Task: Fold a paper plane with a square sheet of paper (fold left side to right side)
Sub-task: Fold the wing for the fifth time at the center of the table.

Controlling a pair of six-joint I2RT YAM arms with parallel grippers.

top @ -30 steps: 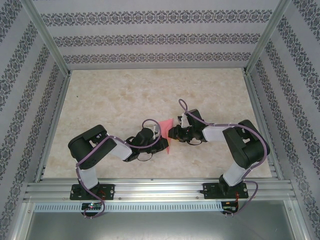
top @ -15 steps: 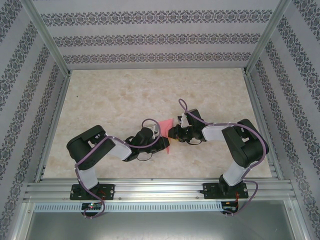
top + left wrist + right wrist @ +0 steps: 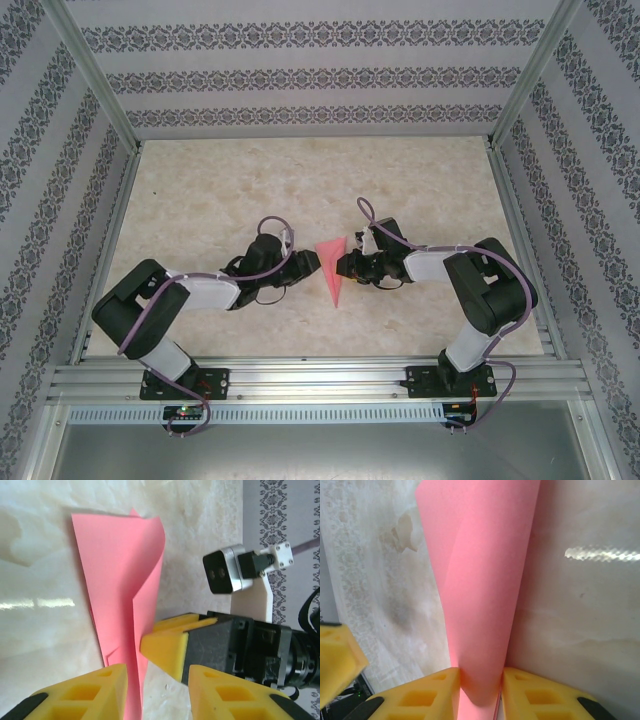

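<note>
The salmon-pink sheet of paper is folded into a slim pointed paper plane lying mid-table with its tip toward the near edge. My right gripper is shut on its right side. In the right wrist view the curled pink paper is pinched between the yellow fingers of the right gripper. My left gripper stands just left of the plane, open. In the left wrist view the left gripper has its yellow fingers apart, with the paper's narrow end running down beside the left finger. The right gripper's yellow fingertip presses the paper's edge.
The marble-patterned table is bounded by metal frame rails at the near edge and patterned walls on three sides. The right arm's wrist camera sits close behind the paper in the left wrist view.
My left gripper has opened, let go of the paper and drawn back to the left, its arm swinging outward. The whole plane now shows. The right gripper keeps its hold.
</note>
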